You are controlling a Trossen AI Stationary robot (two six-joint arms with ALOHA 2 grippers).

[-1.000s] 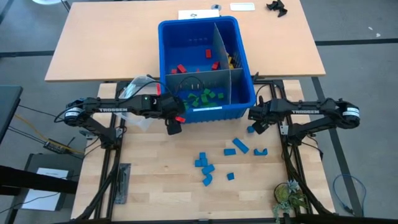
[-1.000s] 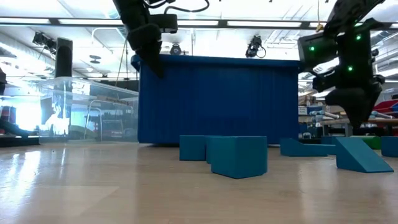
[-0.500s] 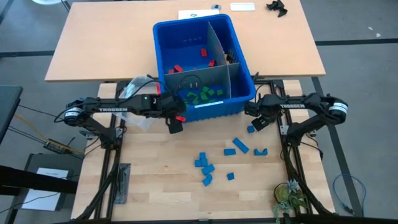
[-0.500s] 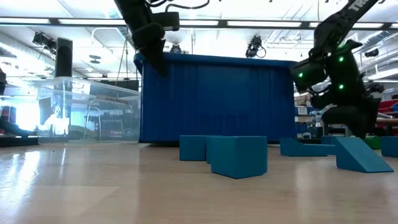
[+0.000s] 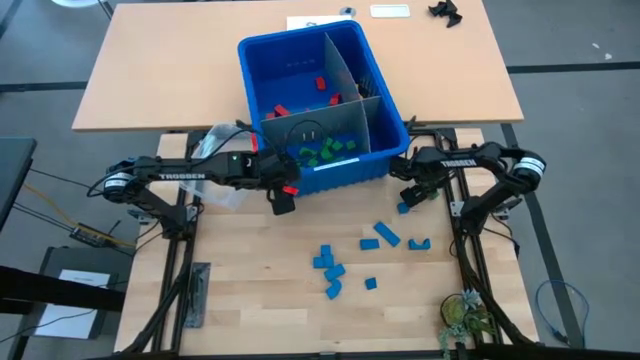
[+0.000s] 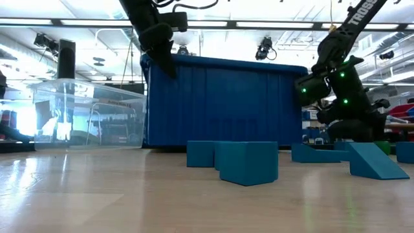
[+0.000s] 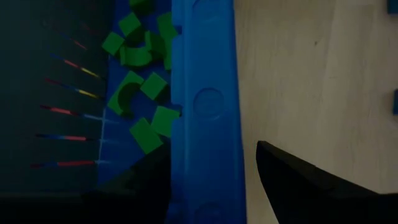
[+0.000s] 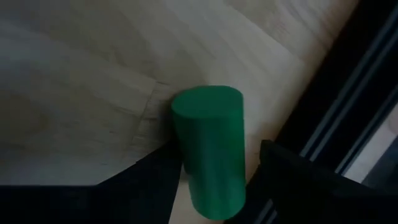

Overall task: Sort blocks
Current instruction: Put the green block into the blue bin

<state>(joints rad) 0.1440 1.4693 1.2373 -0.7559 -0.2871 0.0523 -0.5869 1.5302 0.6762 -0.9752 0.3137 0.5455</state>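
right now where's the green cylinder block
In the right wrist view the green cylinder block lies on the wooden table between the right gripper's fingers, near the table's edge; the high view doesn't show it.
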